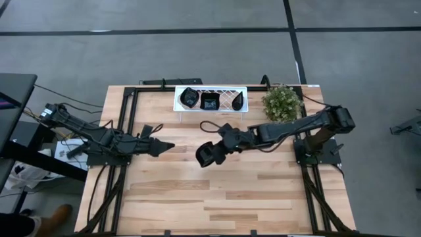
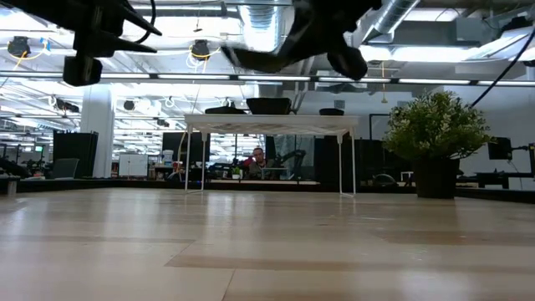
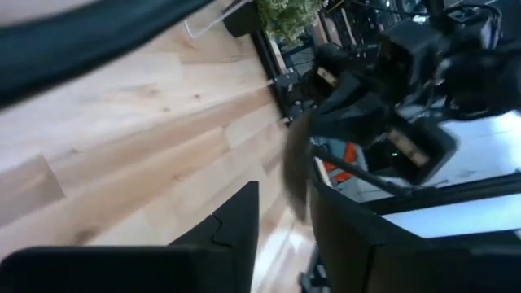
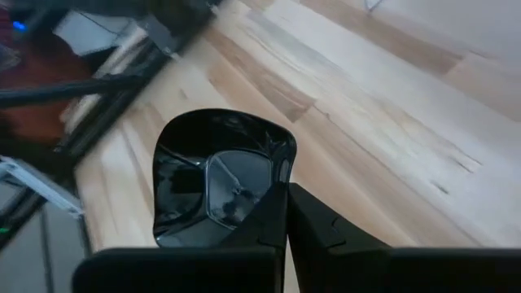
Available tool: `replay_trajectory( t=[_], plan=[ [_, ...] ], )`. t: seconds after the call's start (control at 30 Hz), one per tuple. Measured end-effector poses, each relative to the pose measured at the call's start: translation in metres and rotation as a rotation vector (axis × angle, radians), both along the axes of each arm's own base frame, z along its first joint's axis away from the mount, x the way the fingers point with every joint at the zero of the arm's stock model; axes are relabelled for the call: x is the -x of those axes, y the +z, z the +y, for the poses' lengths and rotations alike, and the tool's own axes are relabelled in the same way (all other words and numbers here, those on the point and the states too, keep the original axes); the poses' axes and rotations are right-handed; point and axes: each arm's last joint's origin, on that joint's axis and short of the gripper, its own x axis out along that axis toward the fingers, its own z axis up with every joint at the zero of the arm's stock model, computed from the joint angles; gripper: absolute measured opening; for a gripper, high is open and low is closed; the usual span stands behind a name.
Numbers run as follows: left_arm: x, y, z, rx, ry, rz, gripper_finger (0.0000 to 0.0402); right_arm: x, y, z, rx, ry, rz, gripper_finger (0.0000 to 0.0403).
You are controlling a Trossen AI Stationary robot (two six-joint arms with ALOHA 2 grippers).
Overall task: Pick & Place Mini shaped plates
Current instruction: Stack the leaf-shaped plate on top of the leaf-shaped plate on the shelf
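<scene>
My right gripper [image 1: 219, 146] hangs over the table's middle, shut on a squarish glossy black mini plate [image 1: 206, 155] with a wavy rim, which shows high above the wood in the low view [image 2: 255, 57]. Three more black mini plates [image 1: 210, 101] lie in the white lattice tray [image 1: 227, 89] at the far edge; the tray stands on thin legs [image 2: 344, 159]. My left gripper [image 1: 170, 146] hovers left of the held plate, pointing at it, its fingers [image 3: 238, 220] a narrow gap apart and holding nothing. My right gripper pinches the plate by its rim [image 4: 282, 172] between the two fingers, one on the inner face and one on the back. The fingers slant down toward the table's left. The plate is lifted clear of the wood, tilted, and sticks out beyond the fingertips.
A green potted plant [image 1: 281, 103] stands to the right of the tray at the far edge. Bare wood [image 1: 230, 197] stretches over the near half of the table. Black frame rails run along the left [image 1: 125, 118] and right sides.
</scene>
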Motion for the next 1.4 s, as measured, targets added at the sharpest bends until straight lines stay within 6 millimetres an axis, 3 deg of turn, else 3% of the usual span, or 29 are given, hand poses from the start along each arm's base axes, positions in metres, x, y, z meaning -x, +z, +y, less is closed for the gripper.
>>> replay_trajectory(
  t=[0.3, 0.57, 0.87, 1.4],
  plan=[
    [-0.005, -0.008, -0.005, 0.092, -0.031, 0.047, 0.0179, -0.052, -0.017, 0.005, 0.066, 0.04, 0.058, 0.0],
    [-0.011, -0.022, -0.008, 0.112, -0.009, 0.117, 0.0182, -0.091, -0.017, 0.009, 0.123, 0.078, 0.125, 0.0],
    [-0.017, -0.04, -0.01, 0.066, 0.009, 0.223, 0.0153, -0.112, -0.018, 0.01, 0.165, 0.077, 0.169, 0.0],
    [-0.021, -0.049, -0.007, 0.028, 0.051, 0.268, 0.0121, -0.116, -0.024, 0.005, 0.148, 0.068, 0.192, 0.0]
  ],
)
